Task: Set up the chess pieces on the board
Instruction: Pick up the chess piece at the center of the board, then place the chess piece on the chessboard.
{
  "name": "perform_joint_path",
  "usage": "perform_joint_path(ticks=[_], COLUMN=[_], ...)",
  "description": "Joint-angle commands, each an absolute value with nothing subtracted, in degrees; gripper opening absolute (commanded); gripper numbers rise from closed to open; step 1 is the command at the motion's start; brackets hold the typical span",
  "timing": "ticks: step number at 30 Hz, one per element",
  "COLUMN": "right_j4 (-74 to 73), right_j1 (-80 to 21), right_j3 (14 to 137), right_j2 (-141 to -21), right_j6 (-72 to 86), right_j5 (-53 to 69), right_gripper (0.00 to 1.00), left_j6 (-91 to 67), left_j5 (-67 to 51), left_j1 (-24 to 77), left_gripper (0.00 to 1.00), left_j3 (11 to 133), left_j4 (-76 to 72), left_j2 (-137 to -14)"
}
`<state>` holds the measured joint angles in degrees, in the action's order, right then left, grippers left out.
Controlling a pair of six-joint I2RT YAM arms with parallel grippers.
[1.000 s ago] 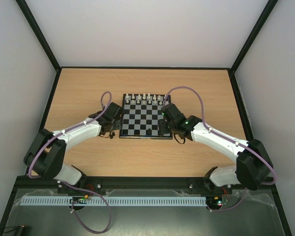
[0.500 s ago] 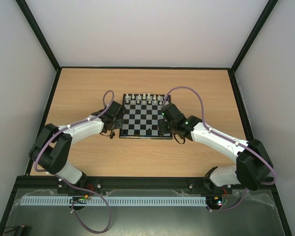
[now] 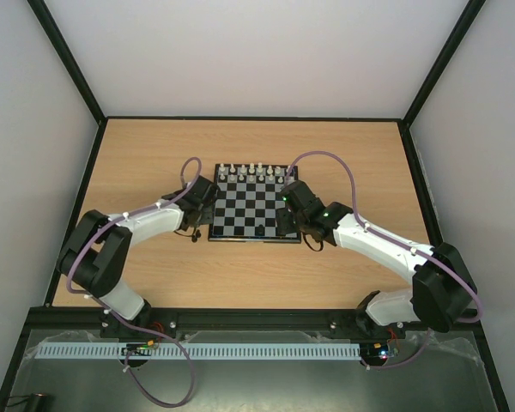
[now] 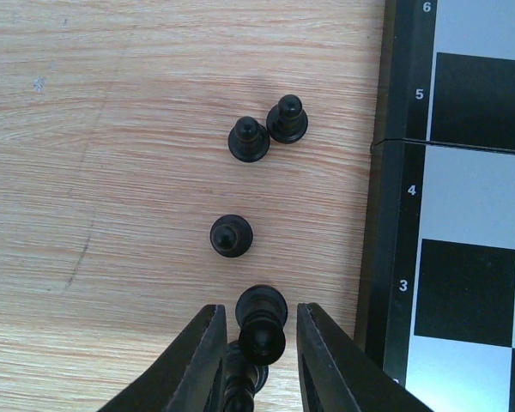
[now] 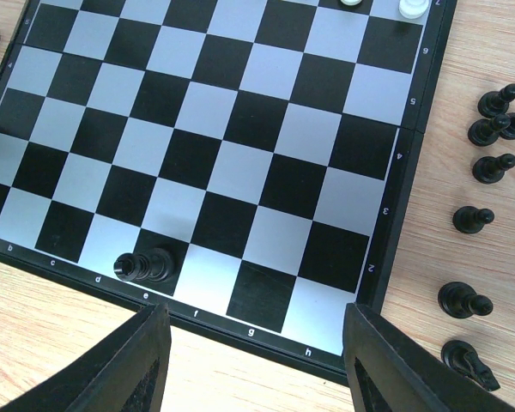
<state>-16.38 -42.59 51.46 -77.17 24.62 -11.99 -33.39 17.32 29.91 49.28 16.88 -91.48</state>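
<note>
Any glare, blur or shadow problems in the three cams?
Top external: even light, no glare, board squares clear. Left wrist: chess pieces sharp, shadows faint, left gripper edges slightly soft. Right wrist: mild sheen on the pale squares, right gripper out of focus.

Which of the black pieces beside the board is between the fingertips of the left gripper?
The tall black piece, flanked by the left gripper. The three pawns stand farther ahead on the table, outside its fingers.

Digits 3–6, letters b–h: board [image 4: 384, 223] border.
</note>
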Motion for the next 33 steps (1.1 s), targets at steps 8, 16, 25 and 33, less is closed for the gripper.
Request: perform_joint_path(ticks=[8,16,25,33], right_j4=[-16.7,-16.5,-16.7,-17.1], right_j1=[-42.3,-42.2,-42.2,-41.8], right_j3=[50.6,50.5,50.2,50.1], right_j2=[-76.3,-76.4,-75.2,-74.2], right_j6=[24.1,24.2,24.5,25.1], right_j5=[-11.7,-11.8,-13.5,-15.2], right_gripper=[0.56,0.56,0.56,0.57], left_j6=[-32.6,-32.5,-33.0,-35.5], left_j5=[18.1,18.4,16.9,14.9], left_j1=[29.4,29.7,34.2,42.7], left_gripper=[0.13,0.06,0.06,0.07], left_j3=[51.3,51.6,54.8,57.9], left_j4=[16.1,17.5,24.9,29.0], left_j2=[-92.8,-90.8,-84.0,-82.8])
